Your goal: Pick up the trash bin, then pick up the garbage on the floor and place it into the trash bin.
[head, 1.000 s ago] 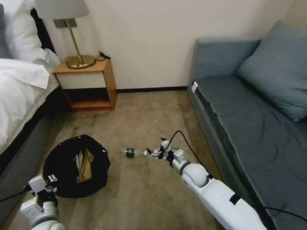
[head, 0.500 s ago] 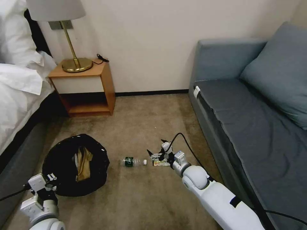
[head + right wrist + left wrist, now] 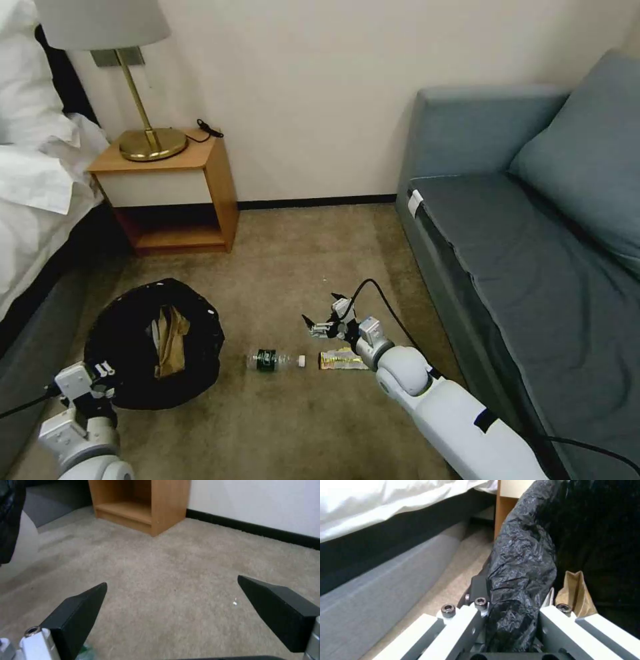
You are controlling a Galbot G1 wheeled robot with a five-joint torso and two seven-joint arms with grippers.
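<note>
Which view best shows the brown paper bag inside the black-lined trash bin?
The head view: the brown paper bag lies whole inside the black-lined trash bin, seen from above. The left wrist view shows just the bag's upper part past the rim that the left gripper clamps. The right wrist view gives carpet, not the bag.

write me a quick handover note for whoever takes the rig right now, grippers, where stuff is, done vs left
Left gripper: shut on the trash bin rim, by the bed.
Right gripper: open, empty, over carpet just past the gold-black wrapper.
Done: brown paper bag is in the bin.
Left: bottle and wrapper, end to end on the floor between bin and sofa.
</note>
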